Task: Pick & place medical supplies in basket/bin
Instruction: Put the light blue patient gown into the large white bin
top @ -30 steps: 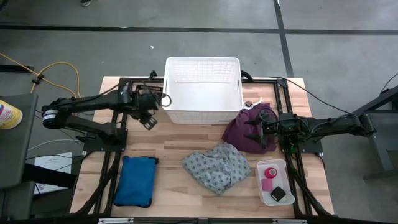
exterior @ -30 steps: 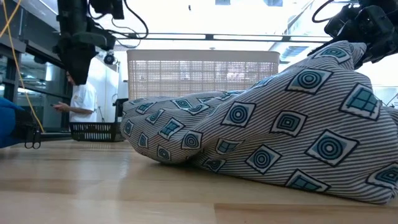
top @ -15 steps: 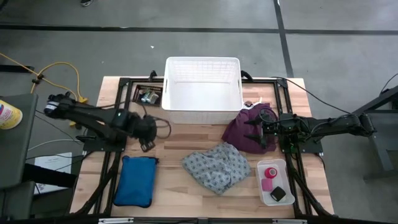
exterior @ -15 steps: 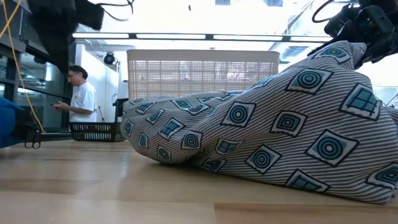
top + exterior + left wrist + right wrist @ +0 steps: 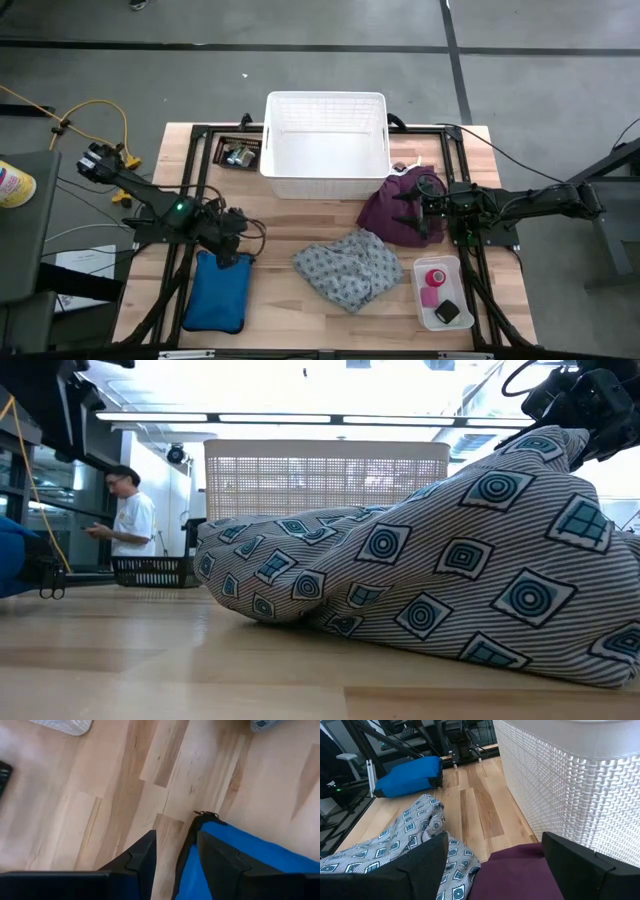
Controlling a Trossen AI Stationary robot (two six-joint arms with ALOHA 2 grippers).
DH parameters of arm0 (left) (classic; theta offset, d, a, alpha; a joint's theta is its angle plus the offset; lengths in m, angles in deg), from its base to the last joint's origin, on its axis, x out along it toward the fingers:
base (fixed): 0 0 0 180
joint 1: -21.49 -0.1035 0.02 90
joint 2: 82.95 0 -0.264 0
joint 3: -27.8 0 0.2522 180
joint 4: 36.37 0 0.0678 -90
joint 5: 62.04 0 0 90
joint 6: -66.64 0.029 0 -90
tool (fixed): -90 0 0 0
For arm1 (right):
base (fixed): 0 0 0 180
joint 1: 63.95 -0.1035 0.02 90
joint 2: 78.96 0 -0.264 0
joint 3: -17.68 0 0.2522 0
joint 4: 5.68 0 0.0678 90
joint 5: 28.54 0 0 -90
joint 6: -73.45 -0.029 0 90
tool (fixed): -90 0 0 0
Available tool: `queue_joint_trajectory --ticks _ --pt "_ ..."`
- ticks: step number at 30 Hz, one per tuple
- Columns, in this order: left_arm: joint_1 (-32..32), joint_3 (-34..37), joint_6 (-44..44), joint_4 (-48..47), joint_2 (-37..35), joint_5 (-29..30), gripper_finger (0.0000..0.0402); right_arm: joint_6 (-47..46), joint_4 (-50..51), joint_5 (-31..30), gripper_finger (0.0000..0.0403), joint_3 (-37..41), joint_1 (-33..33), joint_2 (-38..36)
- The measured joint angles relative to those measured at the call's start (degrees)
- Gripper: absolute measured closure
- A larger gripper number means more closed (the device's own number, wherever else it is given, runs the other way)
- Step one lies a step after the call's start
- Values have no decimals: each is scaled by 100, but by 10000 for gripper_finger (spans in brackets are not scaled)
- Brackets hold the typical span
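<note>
The white basket (image 5: 325, 145) stands at the table's far middle. A purple cloth (image 5: 392, 212) lies heaped by its right corner, and a grey patterned cloth (image 5: 350, 268) lies nearer the front. A clear tray (image 5: 452, 268) at the near right holds a pink tape roll (image 5: 434, 278) and a small black block (image 5: 447, 311). My left gripper (image 5: 176, 834) hangs open, pointing down, over the far end of a blue pouch (image 5: 240, 860) and bare wood. My right gripper (image 5: 494, 840) is open, nearly level, over the purple cloth (image 5: 520, 875). My right gripper's open fingers (image 5: 420, 865) stand on either side of the purple cloth's top, coming level from the table's right. Whether they touch the cloth I cannot tell.
The blue pouch (image 5: 217, 290) lies at the near left. A dark tray with small items (image 5: 238, 154) sits left of the basket. Bare wood lies between the pouch and the grey cloth. A person (image 5: 130, 510) stands beyond the table.
My left gripper has swung from beside the basket's left wall toward the table's near edge, rolling as it went, and now hangs over the blue pouch's far end. Its fingers stay open. The dark tray beside the basket is now uncovered.
</note>
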Motion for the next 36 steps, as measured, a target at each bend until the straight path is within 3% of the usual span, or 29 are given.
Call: queue_joint_trajectory --ticks 8,14,29,36 --pt "151 0 130 1 0 191 267 1 1 -1 94 0 -1 0" --pt "149 0 789 281 0 737 267 -1 1 1 94 0 0 0" --pt "123 0 2743 2041 -11 791 267 -1 1 -1 94 0 -1 0" --pt "-7 2 2987 2163 -20 791 267 -1 0 0 94 0 0 0"
